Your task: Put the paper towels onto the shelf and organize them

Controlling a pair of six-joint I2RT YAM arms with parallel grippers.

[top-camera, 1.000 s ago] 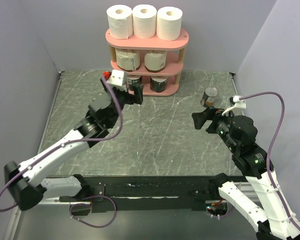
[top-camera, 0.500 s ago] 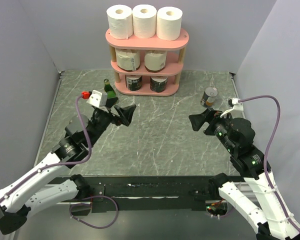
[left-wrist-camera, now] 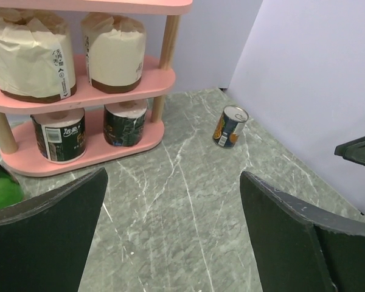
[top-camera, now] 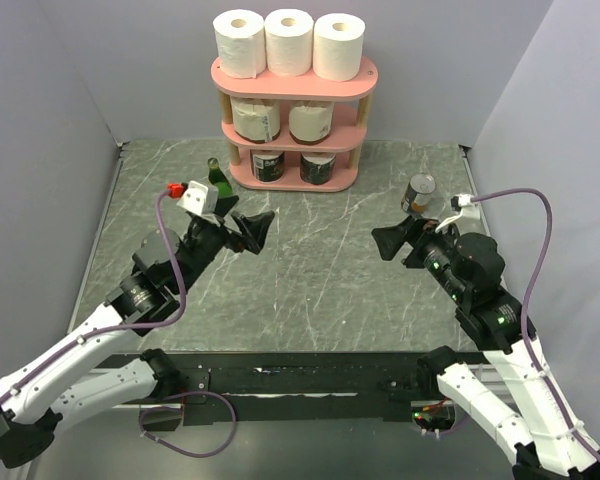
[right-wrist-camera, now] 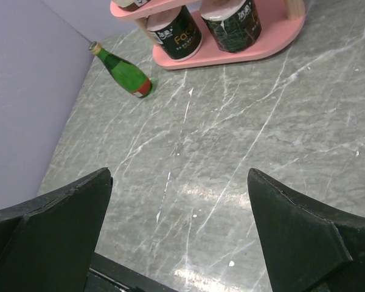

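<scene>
The pink three-tier shelf [top-camera: 366,72] stands at the back centre. Three white rolls [top-camera: 287,42] stand on its top board, two cream-beige rolls [top-camera: 256,120] on the middle board, two dark-banded rolls [top-camera: 318,168] on the bottom board. The wrist views show the lower tiers: cream rolls [left-wrist-camera: 30,52], dark rolls [left-wrist-camera: 125,121] [right-wrist-camera: 177,38]. My left gripper [top-camera: 248,227] is open and empty, in front of the shelf to its left. My right gripper [top-camera: 394,240] is open and empty at the right, well away from the shelf.
A green glass bottle [top-camera: 218,180] stands by the shelf's left foot, also in the right wrist view [right-wrist-camera: 123,69]. A small metal can [top-camera: 417,193] stands at the right, also in the left wrist view [left-wrist-camera: 230,126]. Grey walls close in left, right and back.
My left arm has pulled back from the shelf's bottom tier toward the near left, uncovering the bottle. My right gripper has shifted slightly left.
</scene>
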